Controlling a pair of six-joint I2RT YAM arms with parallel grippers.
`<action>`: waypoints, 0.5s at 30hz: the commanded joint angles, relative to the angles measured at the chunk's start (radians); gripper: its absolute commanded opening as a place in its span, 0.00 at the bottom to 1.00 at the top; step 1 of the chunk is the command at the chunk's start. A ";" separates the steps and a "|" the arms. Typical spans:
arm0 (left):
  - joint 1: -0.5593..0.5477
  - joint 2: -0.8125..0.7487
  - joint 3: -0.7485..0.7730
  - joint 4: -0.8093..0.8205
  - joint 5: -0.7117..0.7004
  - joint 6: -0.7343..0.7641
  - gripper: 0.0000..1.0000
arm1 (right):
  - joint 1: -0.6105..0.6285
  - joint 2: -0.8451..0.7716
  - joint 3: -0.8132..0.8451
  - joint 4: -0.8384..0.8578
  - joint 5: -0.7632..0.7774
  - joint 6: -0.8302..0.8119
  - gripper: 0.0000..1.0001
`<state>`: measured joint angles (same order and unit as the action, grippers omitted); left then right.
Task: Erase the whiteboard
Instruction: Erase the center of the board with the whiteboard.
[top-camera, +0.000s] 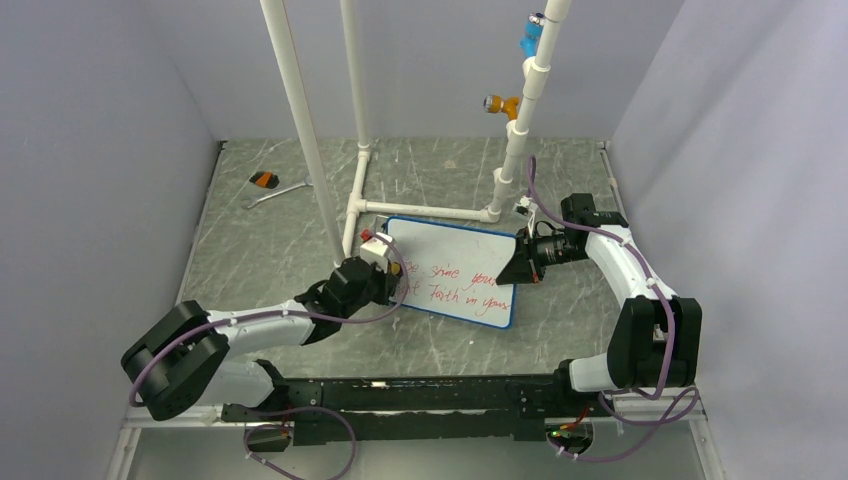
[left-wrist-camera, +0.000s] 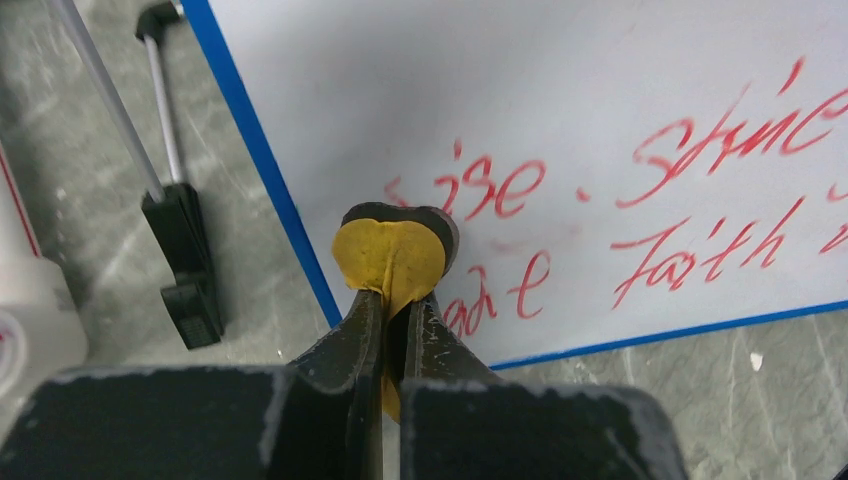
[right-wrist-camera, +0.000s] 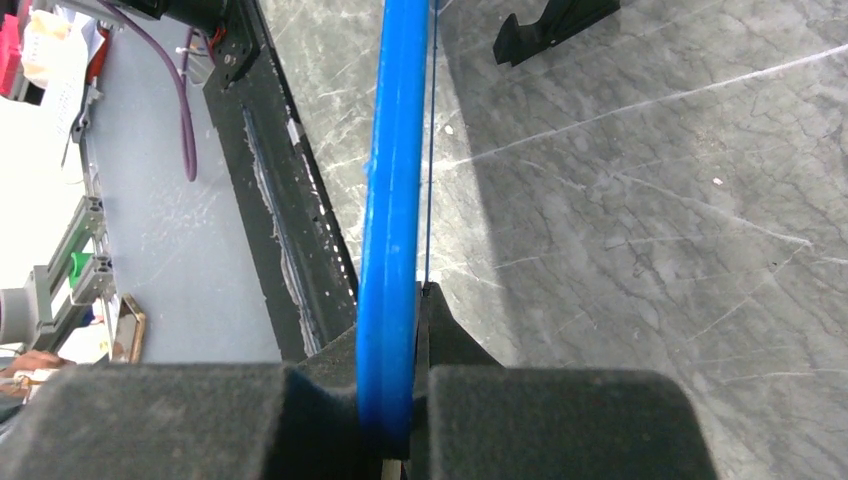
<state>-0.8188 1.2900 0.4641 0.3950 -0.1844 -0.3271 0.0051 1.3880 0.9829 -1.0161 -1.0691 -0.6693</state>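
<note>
The whiteboard (top-camera: 455, 268), white with a thin blue frame and red handwritten lines, stands tilted on the table. My left gripper (top-camera: 388, 285) is at its left edge, shut on a small yellow eraser pad (left-wrist-camera: 390, 250) with a black underside. The pad rests on the board face (left-wrist-camera: 600, 80) by the first red words. My right gripper (top-camera: 522, 258) is shut on the board's right edge; in the right wrist view the blue frame (right-wrist-camera: 395, 150) runs between its jaws (right-wrist-camera: 400, 320).
A white PVC pipe frame (top-camera: 310, 120) stands behind the board. A white camera mount is on my left gripper. A wrench (top-camera: 275, 192) lies at the far left. The board's black foot (left-wrist-camera: 185, 260) rests on the table.
</note>
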 joint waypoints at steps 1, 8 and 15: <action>-0.012 0.043 -0.069 -0.003 0.048 -0.055 0.00 | 0.020 -0.010 0.031 -0.041 -0.042 -0.056 0.00; -0.008 0.020 0.020 -0.033 0.029 -0.003 0.00 | 0.019 -0.007 0.031 -0.036 -0.040 -0.050 0.00; 0.054 -0.017 0.171 -0.086 0.027 0.061 0.00 | 0.020 -0.011 0.031 -0.037 -0.042 -0.053 0.00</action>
<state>-0.8017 1.3006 0.5327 0.2825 -0.1692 -0.3122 0.0044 1.3880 0.9848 -1.0058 -1.0645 -0.6670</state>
